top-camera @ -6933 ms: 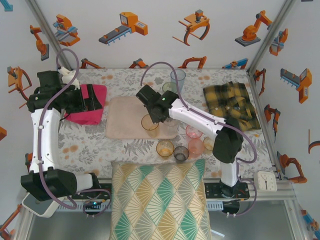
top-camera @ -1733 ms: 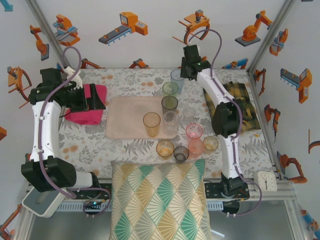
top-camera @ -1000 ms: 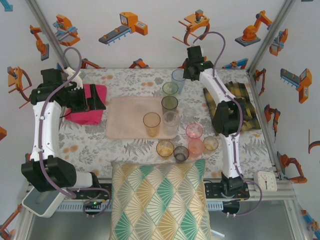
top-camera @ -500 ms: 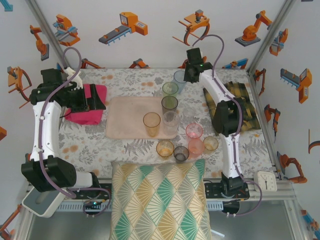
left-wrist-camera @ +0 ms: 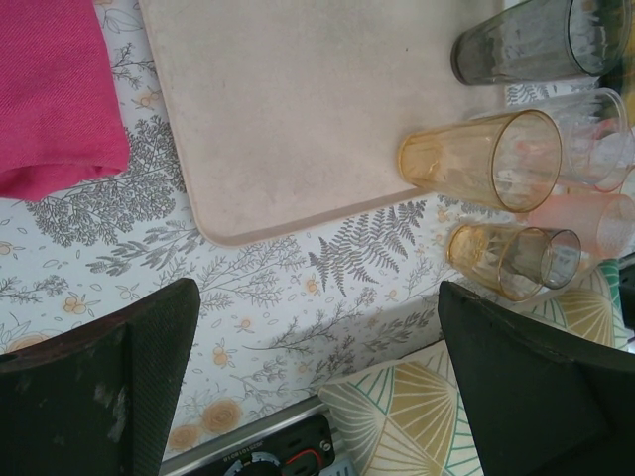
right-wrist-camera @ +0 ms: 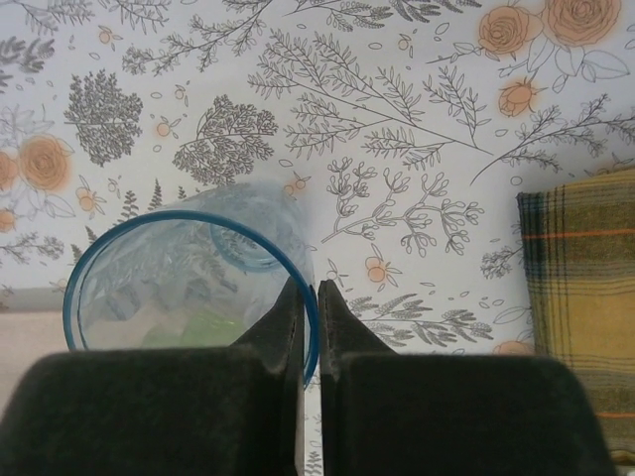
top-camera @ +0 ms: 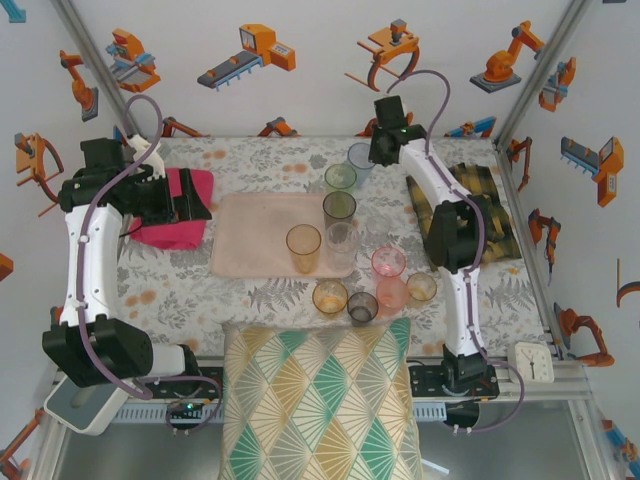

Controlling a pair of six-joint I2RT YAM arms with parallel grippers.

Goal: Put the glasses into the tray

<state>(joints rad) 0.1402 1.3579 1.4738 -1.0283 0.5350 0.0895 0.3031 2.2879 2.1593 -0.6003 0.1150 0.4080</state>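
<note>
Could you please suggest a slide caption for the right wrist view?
Jaws closed on the rim of the blue glass, floral tablecloth beneath, yellow plaid cloth at right.

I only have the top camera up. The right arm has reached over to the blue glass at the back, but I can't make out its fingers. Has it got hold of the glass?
Observer: Yes. On the right wrist camera the right gripper has its fingers pinched on the rim of the blue glass, one inside the glass and one outside.
Operator: And the left fingers, open or shut?
Observer: Open. On the left wrist camera the left gripper is spread wide, with nothing between the fingers.
Operator: What's underneath them?
Observer: Floral tablecloth, just off a rounded corner of the tray.
</note>
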